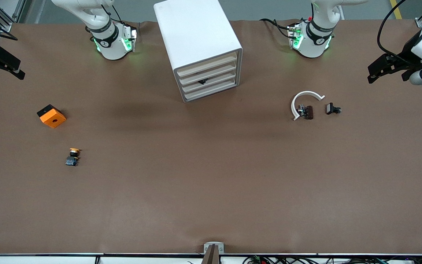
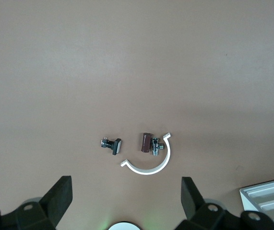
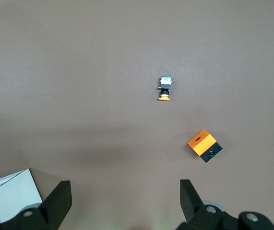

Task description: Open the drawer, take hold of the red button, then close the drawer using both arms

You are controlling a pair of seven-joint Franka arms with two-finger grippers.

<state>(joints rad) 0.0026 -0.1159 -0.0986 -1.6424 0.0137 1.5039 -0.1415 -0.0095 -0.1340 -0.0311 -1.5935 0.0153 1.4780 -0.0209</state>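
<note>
The white cabinet stands at the table's middle, between the arm bases. All four of its drawers are pushed in. The drawer with the black tab is third from the top. The red-capped button is hidden. My left gripper hangs open and empty over the left arm's end of the table. In the left wrist view it is wide open above the table. My right gripper hangs open and empty over the right arm's end. It is also wide open in the right wrist view.
A yellow-capped button and an orange cube lie toward the right arm's end. A white C-shaped ring, a brown part and a small black part lie toward the left arm's end.
</note>
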